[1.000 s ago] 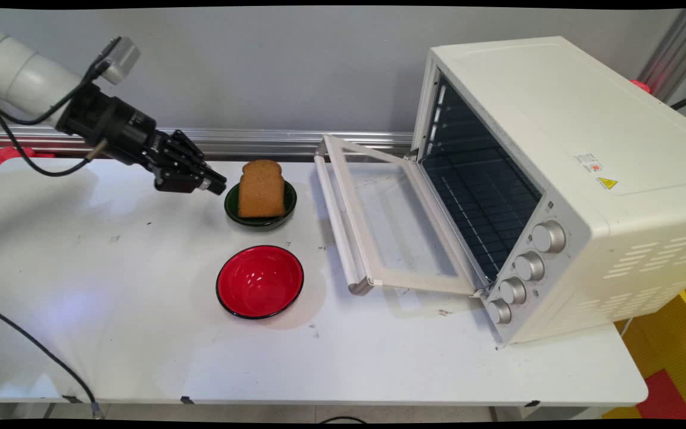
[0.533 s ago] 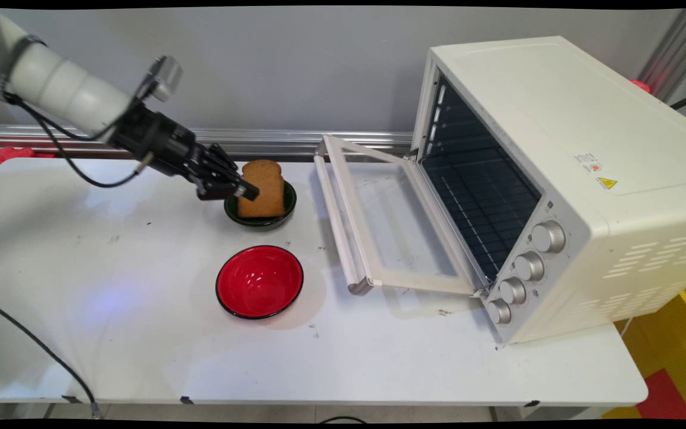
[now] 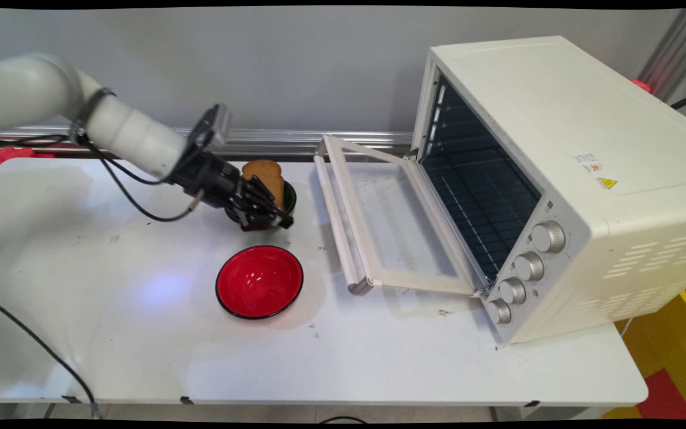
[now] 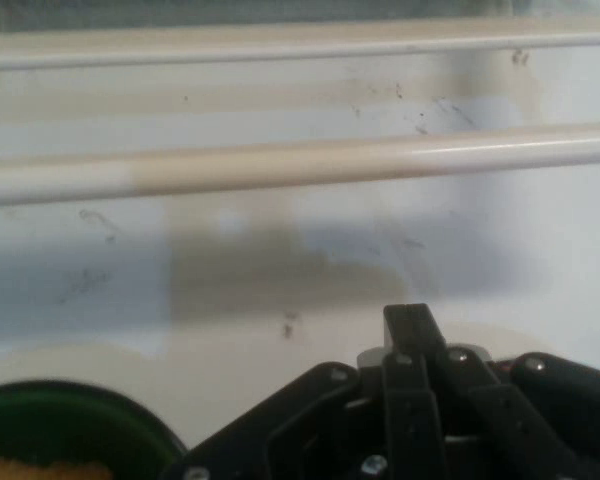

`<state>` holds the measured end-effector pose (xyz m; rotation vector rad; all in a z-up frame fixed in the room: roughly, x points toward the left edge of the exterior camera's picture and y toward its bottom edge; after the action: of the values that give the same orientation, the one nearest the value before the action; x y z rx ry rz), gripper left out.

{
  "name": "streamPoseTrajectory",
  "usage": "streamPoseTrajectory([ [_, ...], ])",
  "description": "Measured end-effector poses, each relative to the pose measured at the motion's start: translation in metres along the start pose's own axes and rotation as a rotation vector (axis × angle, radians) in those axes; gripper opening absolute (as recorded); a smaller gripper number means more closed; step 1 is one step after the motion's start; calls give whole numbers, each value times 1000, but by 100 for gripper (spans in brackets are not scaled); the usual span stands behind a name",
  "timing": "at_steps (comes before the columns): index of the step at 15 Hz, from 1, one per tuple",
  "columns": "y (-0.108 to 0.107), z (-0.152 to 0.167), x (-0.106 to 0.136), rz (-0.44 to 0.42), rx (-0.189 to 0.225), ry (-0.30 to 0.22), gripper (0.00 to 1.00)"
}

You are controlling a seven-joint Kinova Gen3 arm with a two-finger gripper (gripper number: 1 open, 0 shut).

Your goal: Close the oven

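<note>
A brown slice of bread (image 3: pixel 261 171) stands upright in a small dark green bowl (image 3: pixel 290 196) at the back of the white table. My gripper (image 3: pixel 285 223) is shut with nothing in it and hangs low over the bowl's near edge, pointing right toward the oven door, and the hand hides most of the bowl. In the hand view the shut fingertips (image 4: pixel 410 318) rise at the bottom centre. The green bowl (image 4: pixel 75 420) and a bit of bread (image 4: pixel 25 468) lie at the bottom left. The door's handle bar (image 4: pixel 280 168) runs across ahead.
An empty red bowl (image 3: pixel 259 281) sits just in front of the green one. A cream toaster oven (image 3: pixel 557 149) stands at the right, its glass door (image 3: pixel 390 214) folded down onto the table, with the handle (image 3: pixel 334 220) close to both bowls. A black cable (image 3: pixel 39 351) trails at the front left.
The arm has swung right and downward, from left of the green bowl to across its front. The gripper stayed shut. Bread and bowls have not moved.
</note>
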<state>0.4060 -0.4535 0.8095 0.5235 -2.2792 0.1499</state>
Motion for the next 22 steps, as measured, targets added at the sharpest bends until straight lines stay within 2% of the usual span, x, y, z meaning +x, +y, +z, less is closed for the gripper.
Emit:
streamPoseTrajectory([
  [11,-16,73,-6,23,14,32,0],
  [22,-28,91,5,12,9,81,0],
])
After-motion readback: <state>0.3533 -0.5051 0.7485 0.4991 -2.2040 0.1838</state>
